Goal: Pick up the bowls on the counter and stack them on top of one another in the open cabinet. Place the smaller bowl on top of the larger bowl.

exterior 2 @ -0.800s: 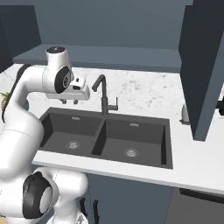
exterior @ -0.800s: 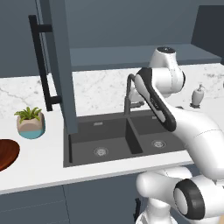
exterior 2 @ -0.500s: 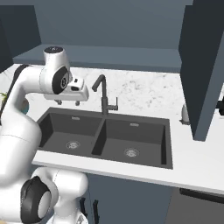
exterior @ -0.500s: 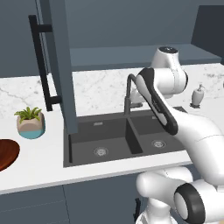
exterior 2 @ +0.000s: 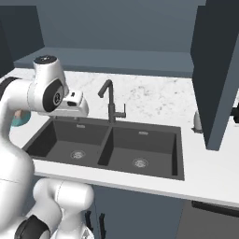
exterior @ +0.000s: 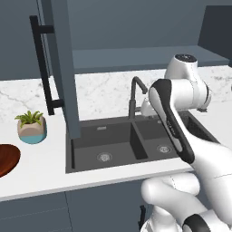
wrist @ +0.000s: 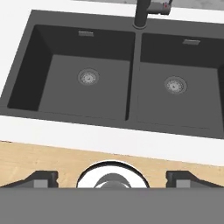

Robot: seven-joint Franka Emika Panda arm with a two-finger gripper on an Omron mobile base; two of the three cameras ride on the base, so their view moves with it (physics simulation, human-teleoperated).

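Nearest the base, the front edge of the counter (exterior: pixel 41 174) runs across the left base view as a white, faintly veined strip above dark blue-grey base cabinets (exterior: pixel 54 208). At the left end of that strip a glossy reddish-brown larger bowl (exterior: pixel 7 159) — wide and shallow, cut off by the picture's left edge — lies flat on the marble near the counter's front edge. Just behind it, and apart from it, a small plant in a beige-and-teal pot (exterior: pixel 31 129) stands upright. The middle of the counter carries a black double sink (wrist: pixel 113 70); each basin has a round drain, and the two basins are parted by a narrow wall. The gripper (wrist: pixel 111 177) hangs over the floor in front of the counter, looking down into both basins — its two dark fingers (wrist: pixel 41 178) stand wide apart at the bottom corners of the hand view, with nothing between them. A white strip of counter and a band of pale wooden floor lie between the fingertips and the sink. At the sink's back rim a black faucet (exterior 2: pixel 109 100) rises over the dividing wall. Above the sink hangs the open cabinet (exterior: pixel 63 68), its left door swung outward and edge-on, bearing a long black vertical bar handle (exterior: pixel 43 63). In the right base view a small pale dispenser (exterior 2: pixel 198 122) stands near the sink's right back corner.
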